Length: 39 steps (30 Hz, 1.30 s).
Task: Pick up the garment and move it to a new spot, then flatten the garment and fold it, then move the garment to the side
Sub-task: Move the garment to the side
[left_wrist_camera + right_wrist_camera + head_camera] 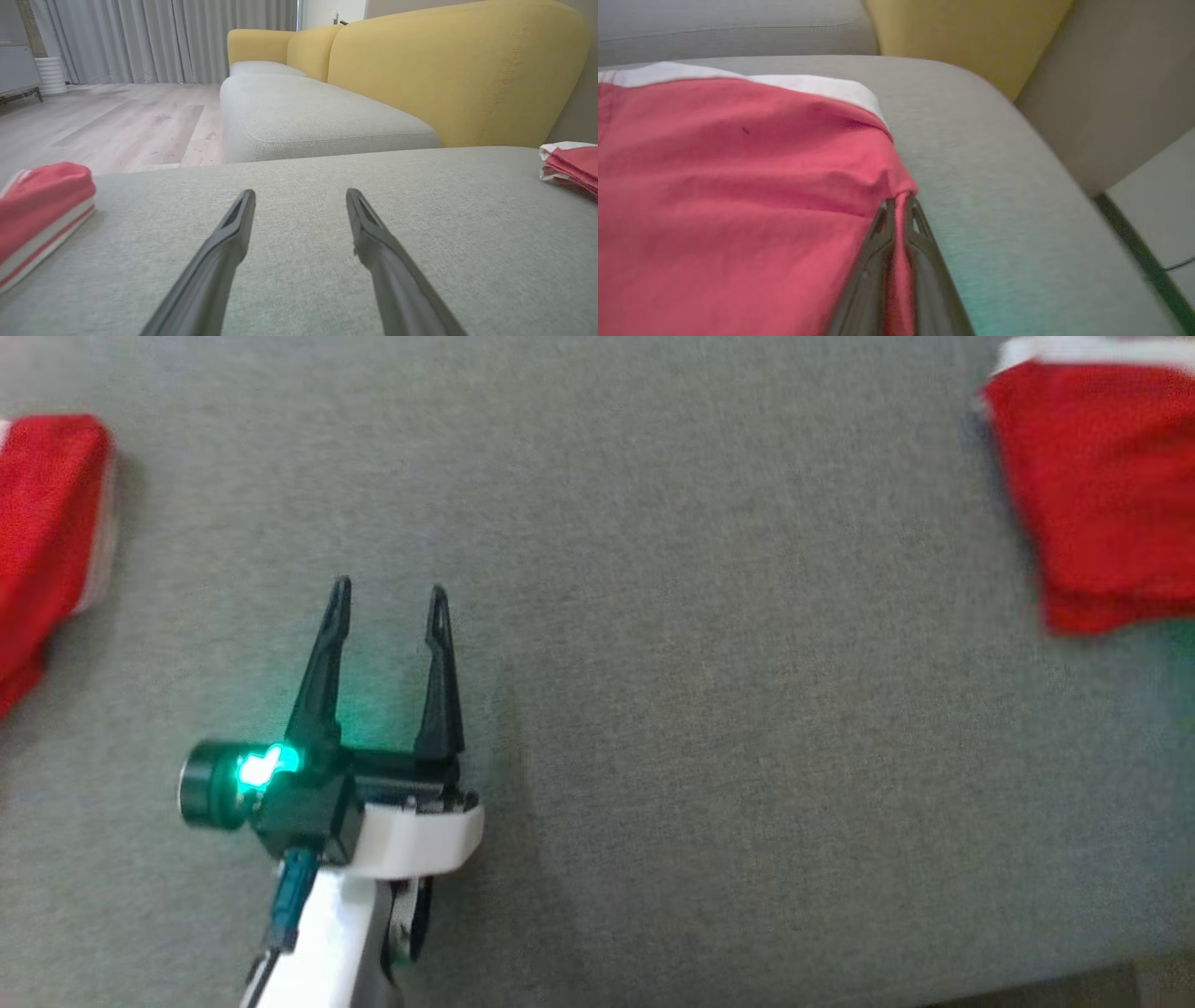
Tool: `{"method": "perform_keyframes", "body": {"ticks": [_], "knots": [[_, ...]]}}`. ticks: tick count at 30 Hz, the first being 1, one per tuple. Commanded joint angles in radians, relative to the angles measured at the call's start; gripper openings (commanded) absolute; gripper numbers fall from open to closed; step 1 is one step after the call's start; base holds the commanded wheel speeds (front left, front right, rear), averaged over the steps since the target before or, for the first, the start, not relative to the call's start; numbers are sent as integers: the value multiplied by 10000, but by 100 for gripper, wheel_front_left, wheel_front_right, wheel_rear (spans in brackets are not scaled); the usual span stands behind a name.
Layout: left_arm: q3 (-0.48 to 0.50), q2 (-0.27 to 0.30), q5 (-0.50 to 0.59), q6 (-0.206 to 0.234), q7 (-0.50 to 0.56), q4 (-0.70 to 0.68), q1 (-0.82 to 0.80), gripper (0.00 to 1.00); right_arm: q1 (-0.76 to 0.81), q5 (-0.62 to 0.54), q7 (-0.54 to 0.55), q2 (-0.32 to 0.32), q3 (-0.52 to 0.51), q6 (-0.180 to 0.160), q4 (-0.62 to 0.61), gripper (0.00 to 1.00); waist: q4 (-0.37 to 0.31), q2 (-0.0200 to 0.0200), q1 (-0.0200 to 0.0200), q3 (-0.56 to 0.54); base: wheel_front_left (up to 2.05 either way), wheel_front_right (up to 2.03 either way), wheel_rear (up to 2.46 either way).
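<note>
- Garment [738,186]: the red piece with a white band lies on the grey cushion [747,709] toward its right end, with its side edge pinched by the right gripper [899,205], whose fingers are clenched on a small ridge of cloth.
- The bite looks shallow and right at the edge, so a quick lift could pull the fabric free and drop it in a heap.
- The pinch may take only the top layer, in which case the rest would drag and twist, making flattening harder.
- The cushion's rounded corner is near, so a slip outward could send the cloth off the seat.
- The left gripper [390,597] hangs over bare cushion with its fingers spread and empty, well apart from the garment, so it cannot catch a slip.
- A second red folded piece [47,541] lies at the left end, and a wide carry could knock it.
</note>
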Motion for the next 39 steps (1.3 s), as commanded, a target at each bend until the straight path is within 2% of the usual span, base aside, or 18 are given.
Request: {"method": "perform_keyframes", "body": {"ticks": [1, 6, 7, 8, 9, 14, 17, 18, 21, 25, 30, 36, 39], "knots": [[230, 30, 113, -65, -49, -360, -244, 100, -140, -160, -172, -629, -146, -7, -132, 0, -394, 0, -2, 675, 0, 0, 0], [180, 30, 132, -200, -49, -338, -787, 100, -547, -602, -563, -1480, -1248, -7, 76, 0, -470, 0, -2, 1292, 0, 0, 0], [166, 30, 125, -228, -49, -299, -870, 100, -614, -731, -651, -1587, -1468, -7, 140, 7, -463, 0, -2, 1355, 0, 0, 0], [153, 30, 122, -254, -49, -260, -946, 100, -677, -894, -747, -1667, -1689, -7, 199, 48, -448, 0, -2, 1388, 0, 0, 0], [143, 30, 120, -281, -49, -224, -1003, 100, -706, -1062, -806, -1693, -1870, -7, 246, 100, -429, 0, -2, 1398, 0, 0, 0], [146, 30, 3, -251, -49, -135, -1088, 100, -647, -2145, -1160, -1361, -2714, -7, -37, 100, -247, 0, -2, 1111, 0, 0, 0], [105, 30, -108, -164, -49, -82, -942, 100, -320, -2694, -1224, -588, -2968, -7, -506, 100, -84, 0, -2, 675, 0, 0, 0], [105, 30, -108, -164, -49, -82, -942, 100, -320, -2694, -1224, -588, -2968, -7, -506, 100, -84, 0, -2, 675, 0, 0, 0], [62, 30, -284, -46, -49, -18, -678, 100, 150, -3086, -1240, 397, -2862, -7, -1078, 100, 140, 0, -2, 48, 0, 0, 0], [49, 30, -459, 94, -49, 63, -237, 100, 877, -3237, -1246, 1641, -2381, -7, -1743, 100, 472, 0, -2, -851, 0, 0, 0], [298, 30, -565, 208, -49, 180, 354, 100, 1728, -3024, -1247, 2898, -1217, -7, -2158, 100, 802, 0, -2, -2034, 0, 0, 0], [642, 30, -708, 217, -49, 443, 1132, 100, 2882, -2870, -1248, 3959, 42, -7, -2633, 100, 1088, 0, -2, -3625, 0, 0, 0], [701, 30, -742, 240, -49, 556, 1603, 100, 3722, -3025, -1248, 4316, 177, -7, -3054, 100, 1211, 0, -2, -4441, 0, 0, 0]]}}
